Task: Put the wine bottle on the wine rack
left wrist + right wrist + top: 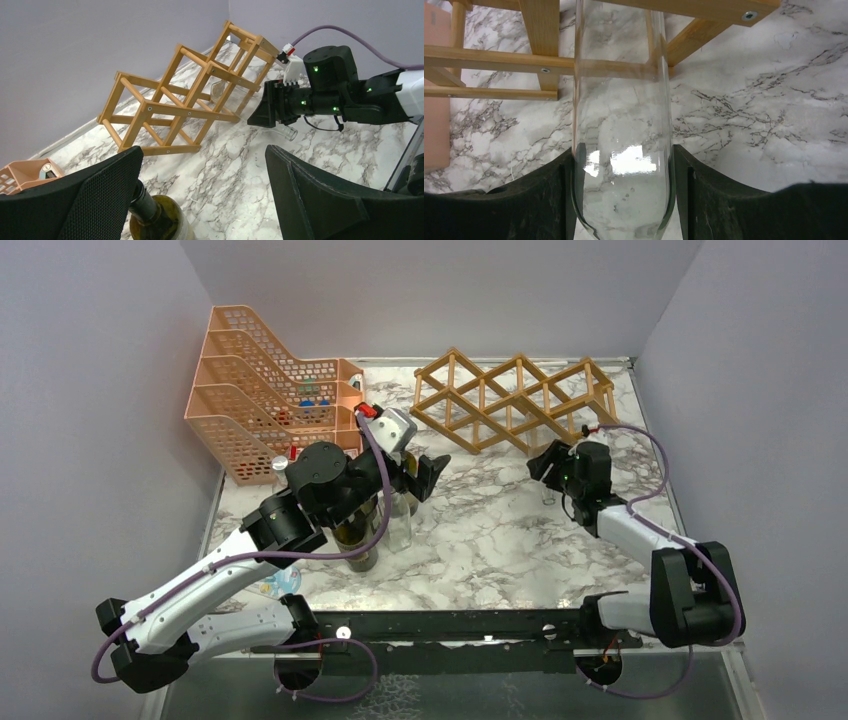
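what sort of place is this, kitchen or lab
Probably a robot test cell: two arms bolted to a marble-patterned table, plain grey walls boxing it in, props like a wine rack and orange mesh tray.

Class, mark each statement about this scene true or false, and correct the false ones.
1. The right gripper grips a clear glass bottle. True.
2. The left gripper is shut on the green bottle. False: its jaws stand open, holding nothing.
3. The wine rack is orange plastic mesh. False: it is wooden; the orange mesh thing is the tray.
4. The wine rack stands on the marble table. True.
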Motion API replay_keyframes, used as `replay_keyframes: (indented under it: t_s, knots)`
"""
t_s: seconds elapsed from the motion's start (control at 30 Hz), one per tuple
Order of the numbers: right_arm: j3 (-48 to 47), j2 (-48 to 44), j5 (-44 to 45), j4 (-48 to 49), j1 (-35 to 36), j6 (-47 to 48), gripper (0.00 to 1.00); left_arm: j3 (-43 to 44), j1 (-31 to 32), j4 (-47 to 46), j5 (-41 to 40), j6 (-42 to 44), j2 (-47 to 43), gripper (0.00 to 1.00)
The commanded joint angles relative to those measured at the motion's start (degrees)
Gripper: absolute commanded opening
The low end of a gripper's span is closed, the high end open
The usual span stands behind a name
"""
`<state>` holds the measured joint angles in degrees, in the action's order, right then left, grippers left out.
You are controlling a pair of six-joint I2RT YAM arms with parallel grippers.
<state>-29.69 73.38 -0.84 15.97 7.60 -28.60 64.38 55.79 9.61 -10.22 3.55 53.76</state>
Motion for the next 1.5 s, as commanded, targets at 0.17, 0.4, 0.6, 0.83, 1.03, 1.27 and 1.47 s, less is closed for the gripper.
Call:
replay_keyframes:
  t_s: [0.17,0.4,0.6,0.83,1.03,1.27,1.47]
  knots:
    - [-3.85,4.84,2.76,14.81,-0.04,1.09,0.01,2.72,0.02,0.68,1.72,-1.77,0.04,0.99]
    - [-5.06,10.12,4.43,20.54,-0.04,2.33,0.01,3.14,0.03,1.02,2.04,-1.98,0.17,0.99]
    - [-10.32,15.73,4.52,20.58,-0.04,5.52,0.04,3.29,0.02,1.57,1.99,-2.04,-0.23,0.99]
    - [-14.43,20.03,5.23,16.62,-0.04,8.42,0.40,3.12,0.05,2.03,2.04,-2.23,-0.84,0.99]
    - [-14.25,20.18,3.60,14.68,-0.11,9.06,0.67,3.10,0.04,2.00,1.96,-1.85,-0.61,0.99]
    - [-14.60,18.18,4.17,11.29,-0.09,10.15,0.81,5.03,0.02,4.77,2.43,-1.44,0.55,0.99]
    - [-14.66,13.29,5.99,5.23,-0.04,10.12,0.85,6.20,0.02,6.02,1.79,-1.41,1.12,0.99]
